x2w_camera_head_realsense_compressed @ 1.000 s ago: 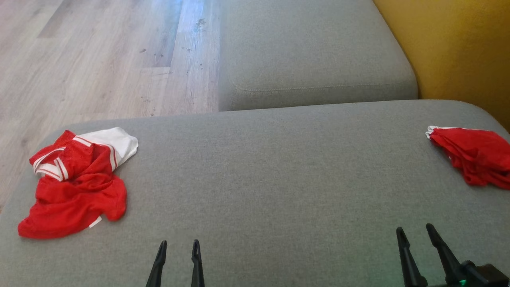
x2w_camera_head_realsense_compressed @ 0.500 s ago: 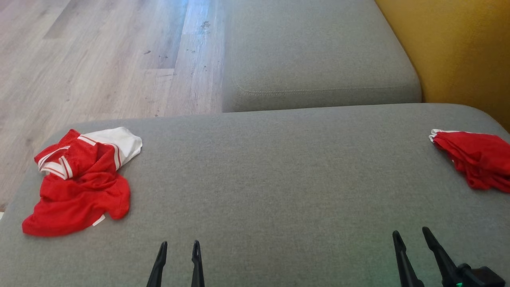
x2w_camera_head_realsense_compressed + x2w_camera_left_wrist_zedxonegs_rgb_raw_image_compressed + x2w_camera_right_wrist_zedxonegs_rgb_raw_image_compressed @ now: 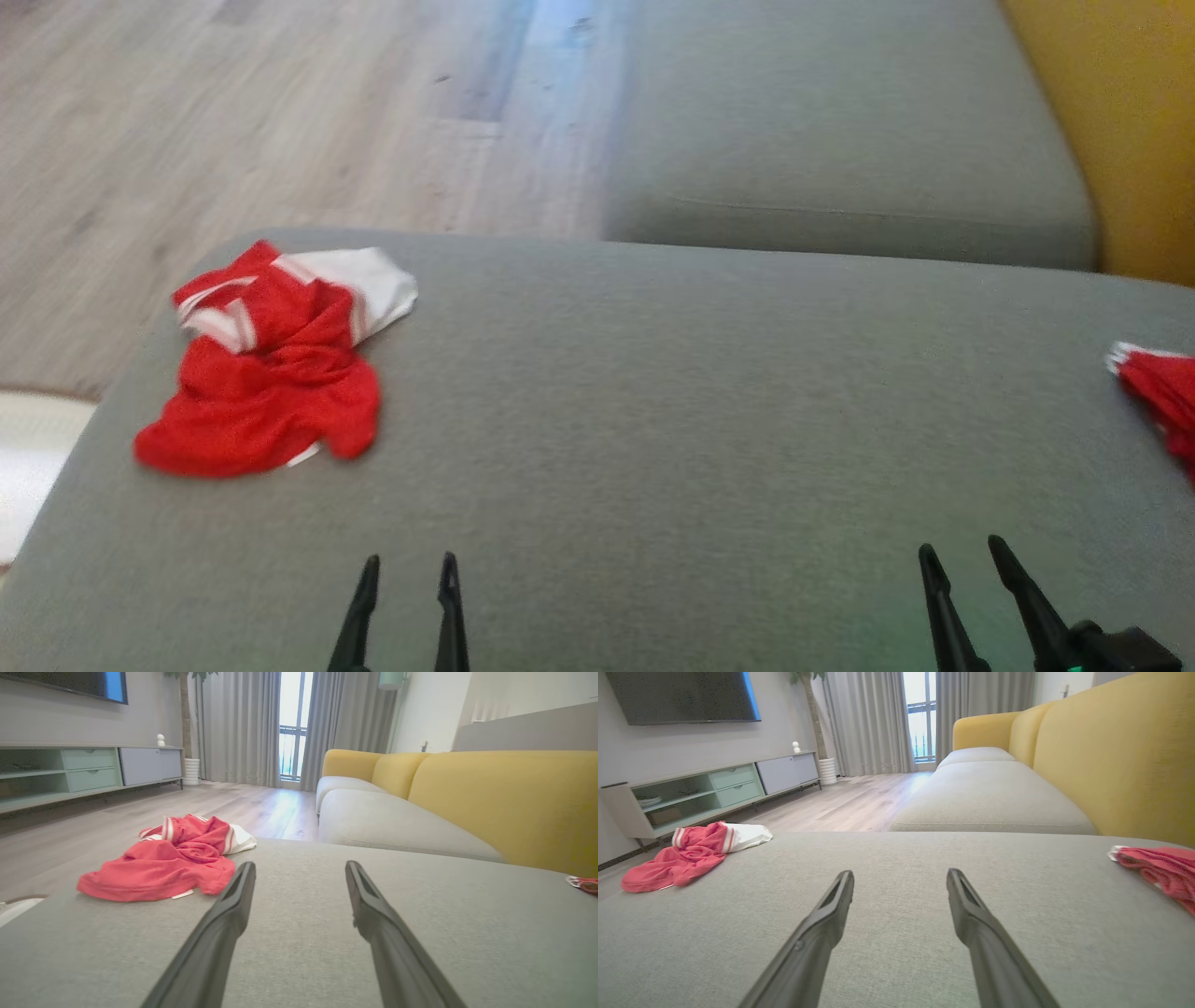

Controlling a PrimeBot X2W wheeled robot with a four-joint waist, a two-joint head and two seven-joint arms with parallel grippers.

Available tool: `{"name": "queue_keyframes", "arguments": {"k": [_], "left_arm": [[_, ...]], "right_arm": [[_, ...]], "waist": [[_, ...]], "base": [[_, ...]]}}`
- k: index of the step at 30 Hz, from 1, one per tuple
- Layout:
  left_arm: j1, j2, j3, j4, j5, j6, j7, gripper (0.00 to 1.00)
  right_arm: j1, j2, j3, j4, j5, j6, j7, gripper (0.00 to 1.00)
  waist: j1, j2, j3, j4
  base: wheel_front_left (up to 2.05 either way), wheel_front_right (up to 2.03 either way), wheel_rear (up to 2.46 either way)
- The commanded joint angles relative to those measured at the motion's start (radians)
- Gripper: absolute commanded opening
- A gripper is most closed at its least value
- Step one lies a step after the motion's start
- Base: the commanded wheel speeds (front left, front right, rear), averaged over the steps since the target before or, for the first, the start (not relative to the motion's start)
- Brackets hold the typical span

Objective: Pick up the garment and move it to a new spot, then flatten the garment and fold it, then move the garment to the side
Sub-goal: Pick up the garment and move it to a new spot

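A crumpled red garment with white stripes and a white part (image 3: 271, 369) lies at the left end of the grey cushion (image 3: 691, 420); it also appears left of the fingers as the garment (image 3: 173, 858) and far left as the garment (image 3: 691, 851). My left gripper (image 3: 409, 565) hovers open over the cushion's near edge, right of and nearer than the garment, with nothing between its fingers. My right gripper (image 3: 962, 555) is open too, at the lower right, empty.
A second red cloth (image 3: 1158, 387) lies folded at the cushion's right edge, also seen as the red cloth (image 3: 1157, 868). A further grey seat cushion (image 3: 840, 140) and yellow backrest (image 3: 1120, 121) lie beyond. Wooden floor (image 3: 233, 121) is at the left.
The head camera has turned left, so the whole picture slid right. Both garments lie as before and both grippers stay open at the bottom edge.
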Motion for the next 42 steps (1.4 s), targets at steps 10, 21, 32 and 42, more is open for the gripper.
{"name": "queue_keyframes", "arguments": {"k": [10,21,32,42], "left_arm": [[-0.047,-0.006,0.085,-0.039,0.029,0.004,-0.005,1.0],[-0.081,0.012,0.166,-0.077,0.062,-0.011,-0.005,1.0],[-0.506,0.092,0.27,-0.089,0.076,-0.056,-0.005,1.0],[-1.052,0.153,0.321,0.273,-0.032,-0.139,0.171,1.0]], "right_arm": [[-0.055,0.001,0.018,-0.03,0.003,0.007,-0.014,1.0],[-0.073,-0.02,0.041,-0.027,0.003,0.007,-0.014,1.0],[-0.143,-0.207,0.012,-0.109,0.002,0.007,-0.014,1.0],[-0.302,-0.404,-0.016,-0.226,0.051,0.007,-0.014,1.0]], "waist": [[0.0,0.0,0.048,0.222],[0.0,0.0,0.087,0.299],[0.0,0.0,0.357,0.251],[0.0,0.0,0.625,0.155]], "base": [[0.0,0.0,0.0],[0.0,0.0,0.0],[0.0,0.0,0.0],[0.0,0.0,0.0]]}}
